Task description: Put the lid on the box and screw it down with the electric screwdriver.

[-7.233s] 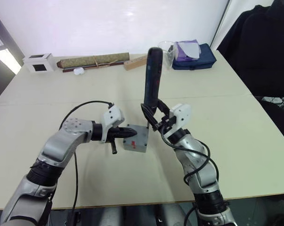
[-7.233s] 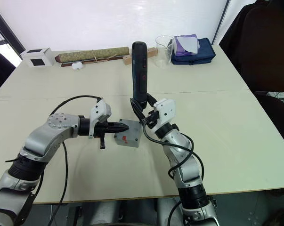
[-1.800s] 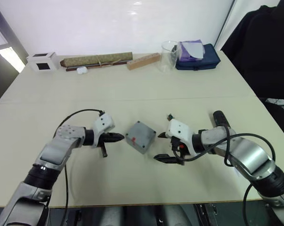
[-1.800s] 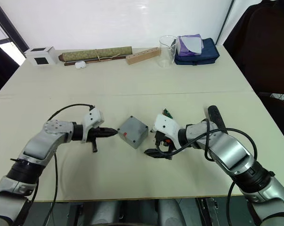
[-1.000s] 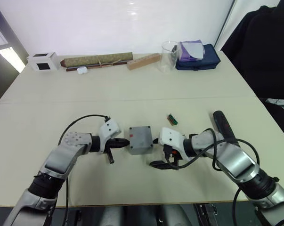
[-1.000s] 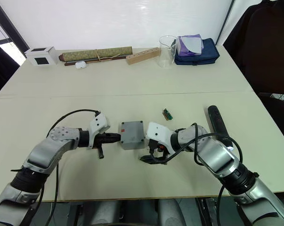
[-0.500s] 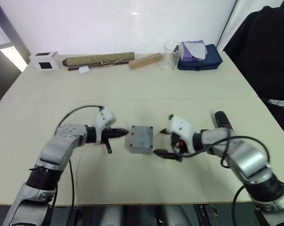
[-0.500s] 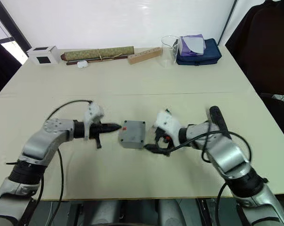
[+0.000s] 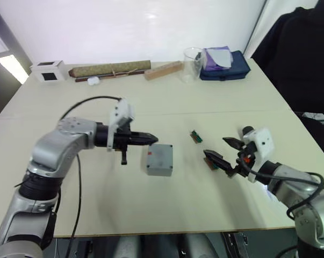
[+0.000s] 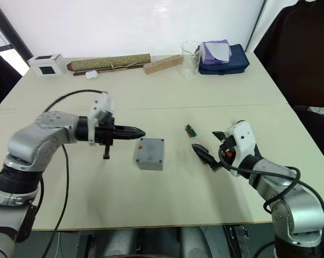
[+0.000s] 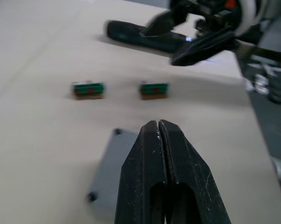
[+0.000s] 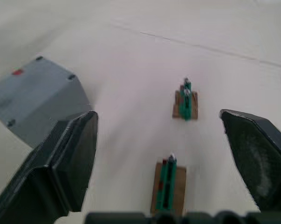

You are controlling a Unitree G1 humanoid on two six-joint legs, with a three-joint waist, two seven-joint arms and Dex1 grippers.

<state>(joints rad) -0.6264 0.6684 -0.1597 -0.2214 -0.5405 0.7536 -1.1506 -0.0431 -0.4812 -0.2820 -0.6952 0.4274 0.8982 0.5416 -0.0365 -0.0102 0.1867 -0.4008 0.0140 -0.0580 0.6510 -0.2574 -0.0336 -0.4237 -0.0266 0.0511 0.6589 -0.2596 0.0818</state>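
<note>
The box (image 9: pixel 159 171) sits on the table (image 9: pixel 151 215), near the middle. It is small, grey and square, with round corners and a little red mark. The lid (image 9: pixel 160 156) lies flat on top and lines up with the box all round. There is a dark dot in each corner of the lid, but I cannot tell if these are screws or empty holes. At 3 o'clock from the box is the right gripper (image 9: pixel 221 152). Its two black fingers are spread wide with nothing in them. Two small green bits (image 12: pixel 185 103) lie on the table by it. At 11 o'clock from the box is the left gripper (image 9: pixel 153 138), up above the table, with its fingers pressed together on nothing. The electric screwdriver (image 11: pixel 131 33) lies flat on the table just past the right gripper. I think the screwing step is at its end or needs one more go. To do it well, grab the tool by its middle, hold it straight up over one corner dot, keep the box from sliding, and do not bump the green bits. Far off at 12 o'clock are a brown roll (image 9: pixel 108 69), a white cube (image 9: pixel 46 70), a clear cup (image 9: pixel 191 56) and a blue bag (image 9: pixel 226 65).
</note>
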